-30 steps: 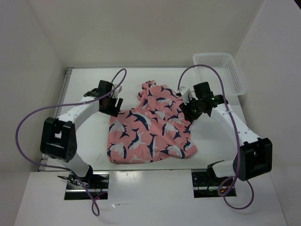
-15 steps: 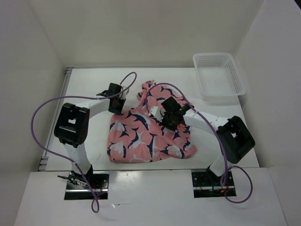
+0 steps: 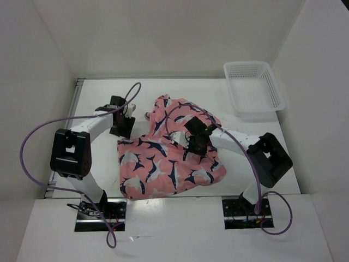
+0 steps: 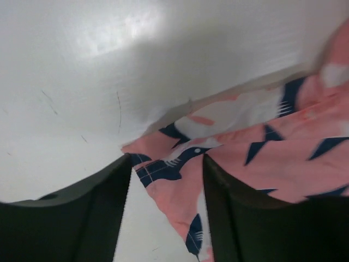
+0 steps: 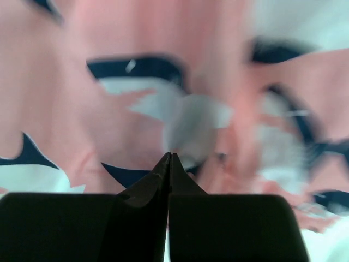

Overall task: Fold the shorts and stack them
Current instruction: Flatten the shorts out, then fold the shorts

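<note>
A: Where are we finding the shorts (image 3: 163,158)?

B: We are seeing them lying rumpled in the middle of the table (image 3: 180,90), with no fold made. So we are judging that we are at the spreading-out step, ahead of any folding.

A: And how are the grippers standing?

B: The left gripper (image 3: 121,124) is sitting at the shorts' far-left corner. Its fingers (image 4: 82,218) are standing apart, with the cloth's edge lying between them and just let go after a pull. The right gripper (image 3: 195,143) is hanging low over the middle of the shorts with its fingers pressed together. The wrist view is blurring, so we are not able to tell whether they are nipping a fold.

A: What is the next move asking of us?

B: We are thinking the left must be leaving that corner for the shorts' far part. The right should be seeking an edge rather than the middle, so that both can be drawing the cloth flat.

A: And what are we counting?

B: One pair of shorts, two grippers, and one basket (image 3: 246,64) standing well apart at the far right.
</note>
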`<state>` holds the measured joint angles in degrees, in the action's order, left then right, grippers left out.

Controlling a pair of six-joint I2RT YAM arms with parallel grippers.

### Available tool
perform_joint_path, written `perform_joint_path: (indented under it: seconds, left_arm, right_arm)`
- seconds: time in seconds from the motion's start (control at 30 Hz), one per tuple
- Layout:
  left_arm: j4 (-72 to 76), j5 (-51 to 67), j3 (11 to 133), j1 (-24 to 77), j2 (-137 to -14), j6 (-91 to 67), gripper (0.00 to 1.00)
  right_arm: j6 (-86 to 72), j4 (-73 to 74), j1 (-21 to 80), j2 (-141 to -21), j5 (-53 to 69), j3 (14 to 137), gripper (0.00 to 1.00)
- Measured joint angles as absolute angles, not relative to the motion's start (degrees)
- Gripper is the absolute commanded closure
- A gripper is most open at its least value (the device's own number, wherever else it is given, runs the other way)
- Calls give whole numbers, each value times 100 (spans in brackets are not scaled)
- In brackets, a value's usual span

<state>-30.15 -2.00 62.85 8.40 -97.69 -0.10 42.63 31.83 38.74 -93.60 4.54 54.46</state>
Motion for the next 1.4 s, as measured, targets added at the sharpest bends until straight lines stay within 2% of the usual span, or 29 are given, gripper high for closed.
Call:
perform_joint_path:
  seconds: [0.07,0.23,0.33,0.43,0.5,0.77,0.93,1.07,1.1,1.2,1.23,1.4]
  left_arm:
    - [-3197,43,6858,836,-9789,-16,25]
    - [-2816,779,8746,858,-10261,-21,22]
    - [-2539,880,9332,930,-10873,-21,22]
    - [-2401,784,9295,1048,-11461,-21,22]
    - [-2484,808,9150,1085,-11784,-14,17]
    - [-2720,2150,9376,1002,-12090,-23,14]
    - [-2637,2707,9360,985,-12092,-30,25]
    - [-2633,2893,9247,1041,-12123,-38,53]
    - [-2637,2956,9231,1068,-12147,-30,74]
    - [-2589,3100,9205,1135,-12239,-36,96]
    - [-2567,3146,9196,1144,-12258,-38,100]
    - [-2532,3013,9179,1184,-12267,-27,100]
  right_arm:
    - [4095,3380,3874,-9362,521,5946,100]
    - [3444,2823,3820,-9345,696,7367,100]
    - [2967,2434,3669,-9463,812,7863,100]
    - [2567,2064,3361,-9896,840,8088,100]
    - [2274,1925,3076,-10298,810,8106,100]
    - [1621,1835,2215,-11596,357,8106,100]
    - [1559,1726,2261,-11686,209,8103,100]
    - [1535,1588,2257,-11714,119,7968,100]
    - [1525,1540,2257,-11725,102,7915,100]
    - [1505,1457,2257,-11727,43,7898,100]
    - [1500,1433,2257,-11730,25,7894,100]
    - [1483,1361,2255,-11773,-102,7940,100]
